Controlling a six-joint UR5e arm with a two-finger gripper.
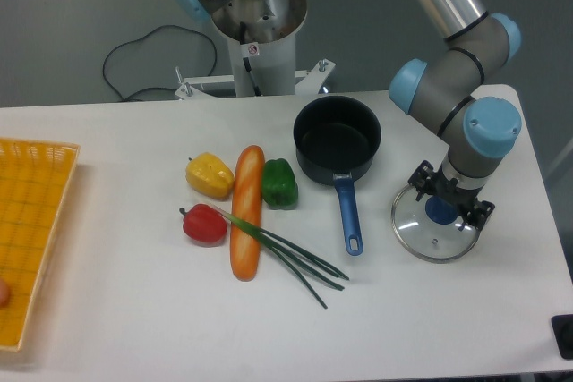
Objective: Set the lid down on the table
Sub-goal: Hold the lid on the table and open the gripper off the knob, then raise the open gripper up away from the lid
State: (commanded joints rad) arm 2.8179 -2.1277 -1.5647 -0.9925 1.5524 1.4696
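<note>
White desk [134, 310] under grey backdrop | glass lid [436, 228] lies flat at the desk's right side, right of the saucepan [337, 139] | tool [445, 209] stands over the lid's blue knob, fingers spread either side, contact unclear | peppers, baguette, scallions at centre.

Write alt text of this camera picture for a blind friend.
A robot arm's claw sits over the blue knob of a glass lid lying on a white table, beside an empty saucepan, peppers and a baguette.
</note>
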